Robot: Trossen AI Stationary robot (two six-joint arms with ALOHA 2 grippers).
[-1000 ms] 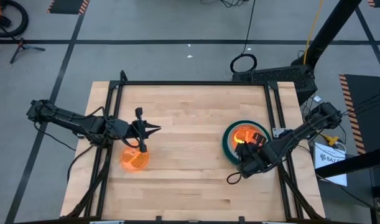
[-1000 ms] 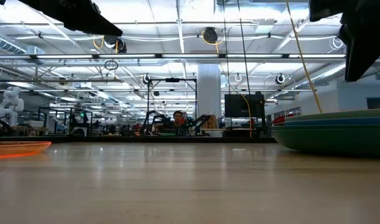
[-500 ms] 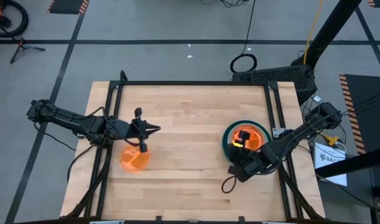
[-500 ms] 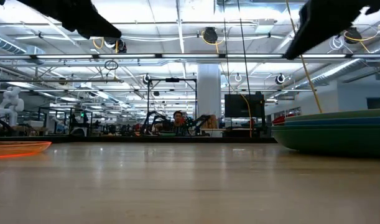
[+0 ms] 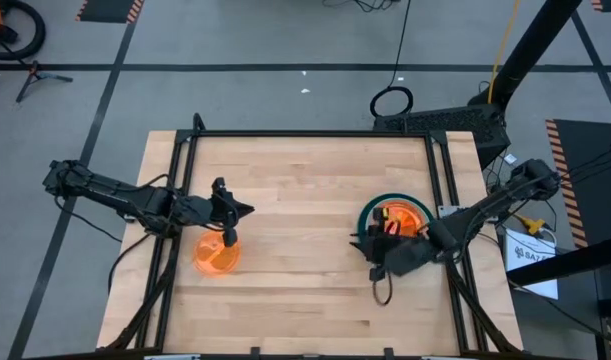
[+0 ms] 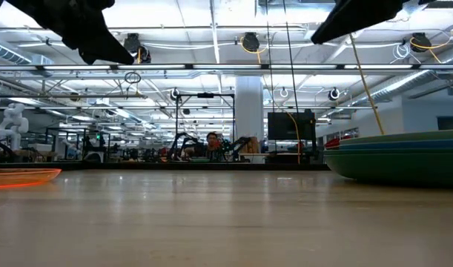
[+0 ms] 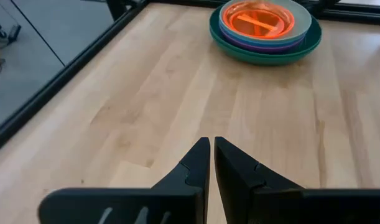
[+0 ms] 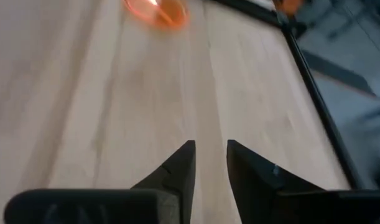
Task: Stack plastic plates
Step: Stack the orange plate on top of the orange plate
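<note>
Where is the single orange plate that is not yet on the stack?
In the high view, the orange plate lies on the table's left side, just below the left tool.

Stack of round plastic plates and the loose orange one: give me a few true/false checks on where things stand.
1. The stack of round plastic plates has a translucent orange plate on top. True.
2. A lone small translucent orange plate lies near the left gripper. True.
3. The left gripper grips that lone plate. False: its fingers are shut on nothing, above the table.
4. The right gripper carries a plate. False: nothing sits between its parted fingers.
5. The stack's bottom plate is pink. False: it is dark green.
</note>
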